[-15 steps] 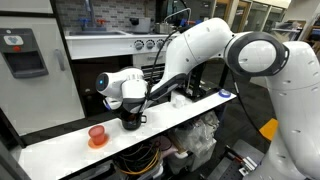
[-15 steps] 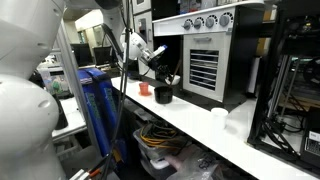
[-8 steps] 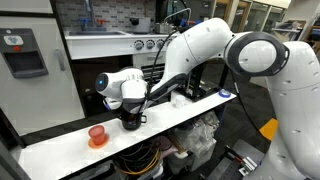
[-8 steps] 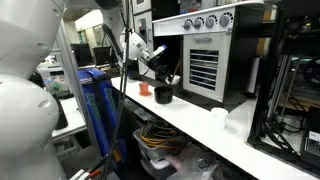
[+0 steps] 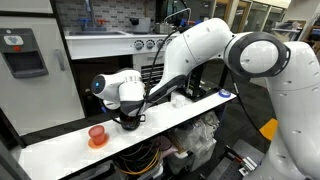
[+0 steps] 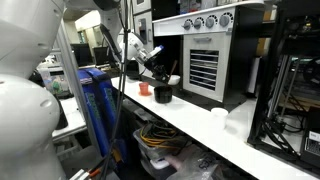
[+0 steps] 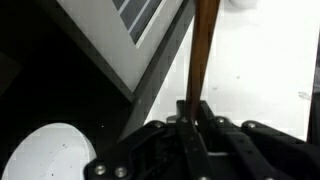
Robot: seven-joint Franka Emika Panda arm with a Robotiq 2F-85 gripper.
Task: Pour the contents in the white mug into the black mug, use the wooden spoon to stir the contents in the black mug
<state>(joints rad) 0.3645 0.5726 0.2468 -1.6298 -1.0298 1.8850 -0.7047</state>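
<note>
"What has the end effector got?"

"In the wrist view the end effector (image 7: pixel 195 110) is clamped on the wooden spoon (image 7: pixel 203 50). A thin, smooth, light-brown handle runs straight out from between the dark metal fingers, above the pale desk (image 7: pixel 270 90)."

"Where is the spoon's bowl?"

"I cannot tell. In an exterior view the end effector (image 5: pixel 130 113) hangs right over the black mug (image 5: pixel 131 124), and the arm (image 5: pixel 215 45), glossy white and rounded, hides the mug's mouth."

"And the mug itself?"

"It is small, squat and dark with a wide mouth, and it stands on the long, flat white desk."

"What else is on the desk?"

"An orange-red cup (image 5: pixel 97 135) stands near the black mug without touching it. The white mug (image 6: pixel 218 117), low and rounded, stands well apart from the black mug (image 6: pixel 163 95), further along the desk."

"And around it?"

"Behind the desk is a metal appliance (image 6: pixel 203 70) with a slatted front and a row of round knobs along its top. A blue container (image 6: pixel 95 100) stands beside the desk, and tangled cables (image 6: pixel 160 135) lie underneath it."
</note>
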